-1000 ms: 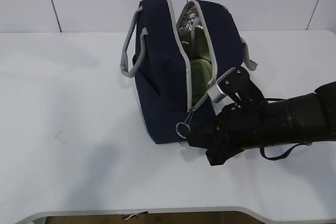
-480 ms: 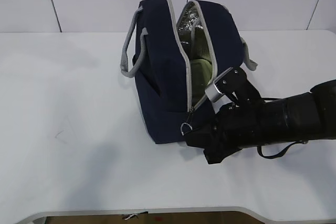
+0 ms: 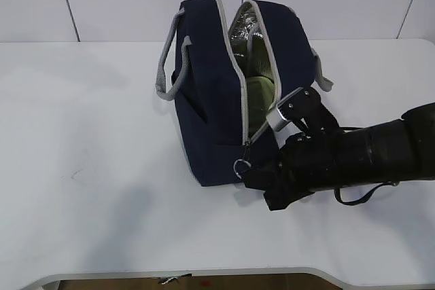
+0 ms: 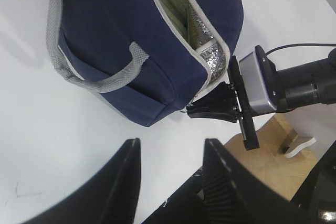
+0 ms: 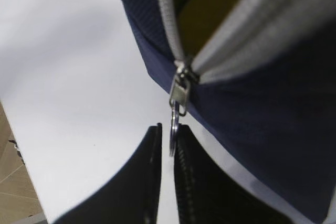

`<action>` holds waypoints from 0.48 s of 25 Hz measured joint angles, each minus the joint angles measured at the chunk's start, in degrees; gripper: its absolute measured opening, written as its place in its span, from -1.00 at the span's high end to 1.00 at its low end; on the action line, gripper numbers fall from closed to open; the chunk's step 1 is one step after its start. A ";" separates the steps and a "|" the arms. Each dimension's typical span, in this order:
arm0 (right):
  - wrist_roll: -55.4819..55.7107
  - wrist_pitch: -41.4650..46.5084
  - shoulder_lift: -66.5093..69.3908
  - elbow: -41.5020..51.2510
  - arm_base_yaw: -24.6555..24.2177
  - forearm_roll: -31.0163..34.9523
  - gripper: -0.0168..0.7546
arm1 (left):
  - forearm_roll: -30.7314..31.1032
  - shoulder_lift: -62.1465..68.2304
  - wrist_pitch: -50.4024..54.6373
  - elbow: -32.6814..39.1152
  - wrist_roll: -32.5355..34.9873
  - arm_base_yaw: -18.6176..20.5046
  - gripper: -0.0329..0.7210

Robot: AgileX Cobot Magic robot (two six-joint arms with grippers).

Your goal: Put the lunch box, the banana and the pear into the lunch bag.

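One boxy navy-blue fabric lunch bag (image 3: 224, 93) stands mid-counter (image 3: 88, 168), soft-sided and unzipped, a green lid showing inside. Its thin metal ring pull (image 5: 172, 129) looks the best hold, though slippery; the right end effector (image 5: 167, 182) is nearly closed around it, while the left end effector (image 4: 170, 182) hangs open, empty.

A lab-style test room: a bare white table (image 3: 102, 168) takes up the space, plain white wall panels (image 3: 136, 5) close it off at 12 o'clock, black robot arms reaching in.

White table (image 3: 88, 168) with the navy lunch bag (image 3: 211, 127) upright near its middle, zipper open
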 joint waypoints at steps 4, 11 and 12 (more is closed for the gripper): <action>2.38 -0.26 0.00 -0.75 0.00 0.00 0.91 | 0.00 0.00 0.00 0.00 0.00 0.00 0.12; 9.50 -0.37 0.00 -1.97 0.00 0.00 0.91 | -0.10 -0.04 0.00 0.65 -0.57 0.00 0.12; 10.54 -0.15 0.00 -1.97 0.00 -0.35 0.91 | -0.10 -0.28 0.00 1.38 -0.57 0.00 0.13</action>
